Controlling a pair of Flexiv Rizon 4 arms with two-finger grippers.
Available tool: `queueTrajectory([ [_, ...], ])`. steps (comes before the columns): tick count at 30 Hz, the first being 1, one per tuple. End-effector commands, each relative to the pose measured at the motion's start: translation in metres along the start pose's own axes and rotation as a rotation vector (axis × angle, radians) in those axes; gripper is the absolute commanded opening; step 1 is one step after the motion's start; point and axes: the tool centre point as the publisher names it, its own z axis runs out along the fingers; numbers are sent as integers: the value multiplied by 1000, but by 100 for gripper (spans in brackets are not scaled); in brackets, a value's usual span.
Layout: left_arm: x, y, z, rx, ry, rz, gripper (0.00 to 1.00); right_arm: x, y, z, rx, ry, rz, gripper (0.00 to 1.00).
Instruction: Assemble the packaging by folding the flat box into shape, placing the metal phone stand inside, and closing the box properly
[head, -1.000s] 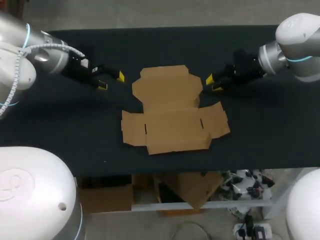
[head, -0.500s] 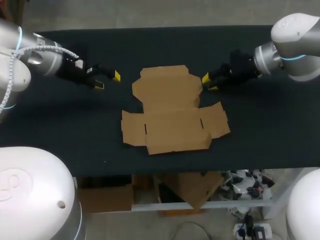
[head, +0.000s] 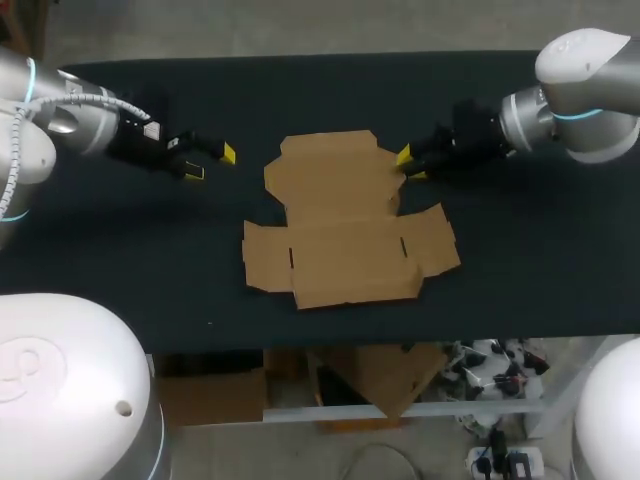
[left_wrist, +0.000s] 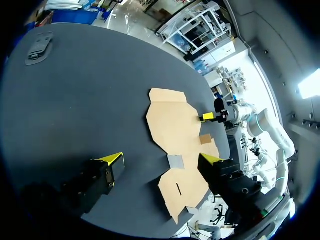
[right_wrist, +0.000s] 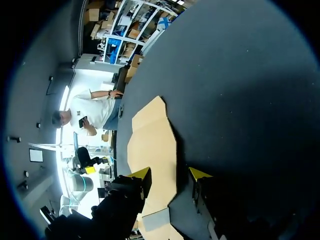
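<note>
Box is a flat cardboard cutout lying in the middle of the table, nothing folded yet.

Right gripper sits at the right edge of the far panel. Fingers are spread, and in the right wrist view that edge runs between them. Can't tell if either tip actually touches the cardboard.

Left gripper is also spread and holds nothing. It sits near the far panel's left edge, not touching.

Risks from here:
- Nothing pins the cardboard. If the right fingers push sideways on the edge, I'd expect the whole sheet to slide or spin on the table instead of a flap lifting.
- The edge stands only a little off the table, so a tip may ride over it or dig into the tabletop rather than get under.
- Lifting from one side only could bend the panel off its crease.

Orientation:
- The narrow panel with clipped corners points away from the robot.
- The wide panel with side flaps is nearest the robot.
- The long axis runs left-right along that wide section, slightly skewed to the table edge.

Small grey thing lies well away from the box in the left wrist view. It could be the stand, can't confirm.
</note>
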Motion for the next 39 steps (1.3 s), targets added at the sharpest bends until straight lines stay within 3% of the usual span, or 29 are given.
queueTrajectory([
  [1, -1, 1, -2, 2, 2, 1, 100, -3, 4, 4, 5, 22, -2, 51],
  [5, -2, 3, -3, 3, 3, 0, 100, -2, 4, 8, 3, 39, 2, 60],
  [14, -4, 5, -5, 8, 8, -1, 100, 2, 7, 15, 12, 59, -3, 46],
  [39, -12, 10, -11, 13, 15, -11, 100, 1, 6, 39, 35, 128, -6, 44],
])
